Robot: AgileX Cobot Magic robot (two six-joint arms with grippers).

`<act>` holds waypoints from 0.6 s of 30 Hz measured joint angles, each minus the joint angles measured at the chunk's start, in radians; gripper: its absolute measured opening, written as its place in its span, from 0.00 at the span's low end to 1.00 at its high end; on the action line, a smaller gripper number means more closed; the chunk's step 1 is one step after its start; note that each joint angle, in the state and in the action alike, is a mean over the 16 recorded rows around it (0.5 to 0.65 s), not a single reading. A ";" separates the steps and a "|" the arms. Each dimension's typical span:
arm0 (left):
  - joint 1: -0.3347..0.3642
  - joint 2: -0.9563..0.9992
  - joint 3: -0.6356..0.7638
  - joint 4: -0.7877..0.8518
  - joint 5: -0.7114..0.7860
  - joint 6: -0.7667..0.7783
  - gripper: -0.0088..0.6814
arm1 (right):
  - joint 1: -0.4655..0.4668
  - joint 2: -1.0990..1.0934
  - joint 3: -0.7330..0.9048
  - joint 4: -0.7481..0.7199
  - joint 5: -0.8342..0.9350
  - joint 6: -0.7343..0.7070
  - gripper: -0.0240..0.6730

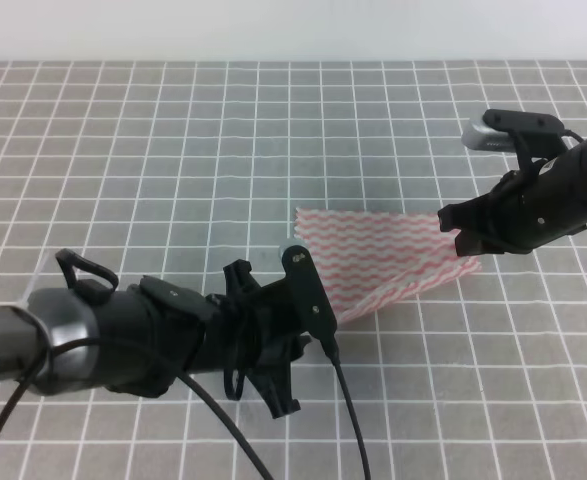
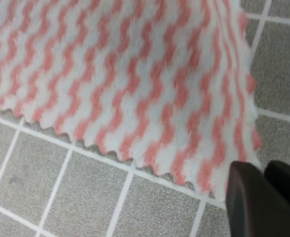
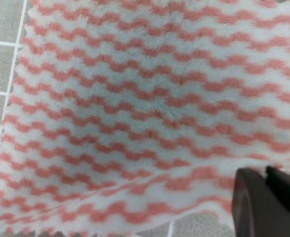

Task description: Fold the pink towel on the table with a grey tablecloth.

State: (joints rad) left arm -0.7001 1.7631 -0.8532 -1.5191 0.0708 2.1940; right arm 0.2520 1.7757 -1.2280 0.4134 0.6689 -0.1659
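Pink towel (image 1: 388, 258) lying a little toward 3 o'clock from the middle of the table with a grey tablecloth (image 1: 173, 150), its near corner lifted off the cloth at 7 o'clock and its 3 o'clock edge raised as well. Left gripper (image 1: 313, 325) at the towel's 7 o'clock corner, fingers (image 2: 256, 202) pressed close together and clenched on that corner. Right gripper (image 1: 463, 235) at the 3 o'clock edge, fingers (image 3: 263, 200) likewise nearly together and pinching the towel's edge.
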 joint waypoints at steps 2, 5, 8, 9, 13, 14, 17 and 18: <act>0.000 -0.001 0.000 0.000 -0.007 0.002 0.08 | 0.000 0.000 0.000 0.000 0.001 0.000 0.01; 0.000 0.000 0.000 0.000 -0.014 0.006 0.03 | 0.000 0.000 0.000 0.000 0.003 0.000 0.01; 0.000 -0.001 0.000 -0.001 -0.017 0.008 0.02 | 0.000 0.000 0.000 0.000 0.005 0.000 0.01; 0.000 -0.001 0.001 -0.002 -0.017 0.008 0.01 | 0.000 0.000 0.000 0.000 0.005 0.000 0.01; 0.000 -0.004 -0.006 -0.009 -0.024 0.003 0.01 | 0.000 0.000 0.000 0.000 0.008 0.000 0.01; 0.000 -0.005 -0.010 -0.013 -0.026 0.000 0.01 | 0.000 0.000 0.000 0.000 0.008 0.000 0.01; 0.001 -0.011 -0.027 -0.032 -0.034 -0.012 0.03 | 0.000 0.000 0.000 0.000 0.009 0.000 0.01; 0.001 -0.013 -0.034 -0.041 -0.035 -0.017 0.05 | 0.000 0.000 0.000 0.000 0.010 0.000 0.01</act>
State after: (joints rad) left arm -0.6995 1.7497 -0.8871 -1.5601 0.0362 2.1775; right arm 0.2520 1.7757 -1.2280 0.4134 0.6784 -0.1657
